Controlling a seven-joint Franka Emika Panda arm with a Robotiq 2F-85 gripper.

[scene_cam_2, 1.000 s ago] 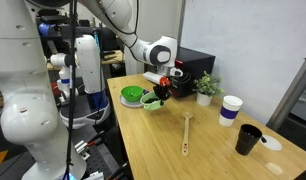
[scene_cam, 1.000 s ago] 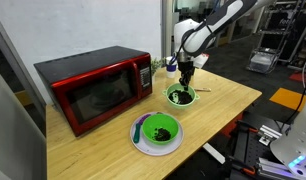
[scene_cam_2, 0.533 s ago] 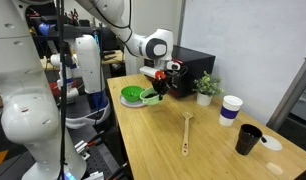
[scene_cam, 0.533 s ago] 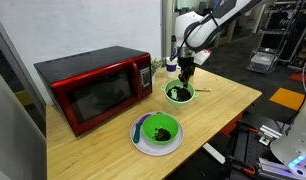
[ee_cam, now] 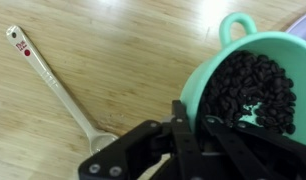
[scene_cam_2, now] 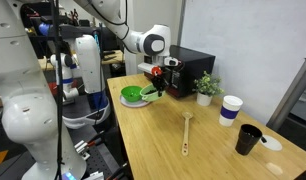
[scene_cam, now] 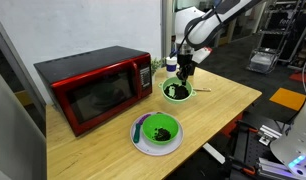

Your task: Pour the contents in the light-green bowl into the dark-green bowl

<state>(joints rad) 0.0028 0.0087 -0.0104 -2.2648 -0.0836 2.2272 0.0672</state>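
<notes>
My gripper (ee_cam: 193, 125) is shut on the near rim of the light-green bowl (ee_cam: 208, 75), one finger inside and one outside. The bowl has a small loop handle and holds the contents (ee_cam: 255, 90), a dark clumpy mass. In an exterior view the gripper (scene_cam: 183, 72) holds this bowl (scene_cam: 178, 91) a little above the table, tilted, with its side away from the gripper lower. The dark-green bowl (scene_cam: 161, 129), on a wide white plate and with something dark in its middle, sits on the table nearer the front edge. It also shows in an exterior view (scene_cam_2: 131, 96) beside the gripper (scene_cam_2: 158, 85).
A red microwave (scene_cam: 93, 85) stands behind the bowls. A white plastic spoon (ee_cam: 53, 80) lies on the wood below the held bowl. A white cup (scene_cam_2: 230, 109), a black cup (scene_cam_2: 248, 139) and a small plant (scene_cam_2: 204, 87) are also on the table.
The gripper has risen a little with the light-green bowl in it, lifting the bowl off the table. The dark-green bowl has not moved.
</notes>
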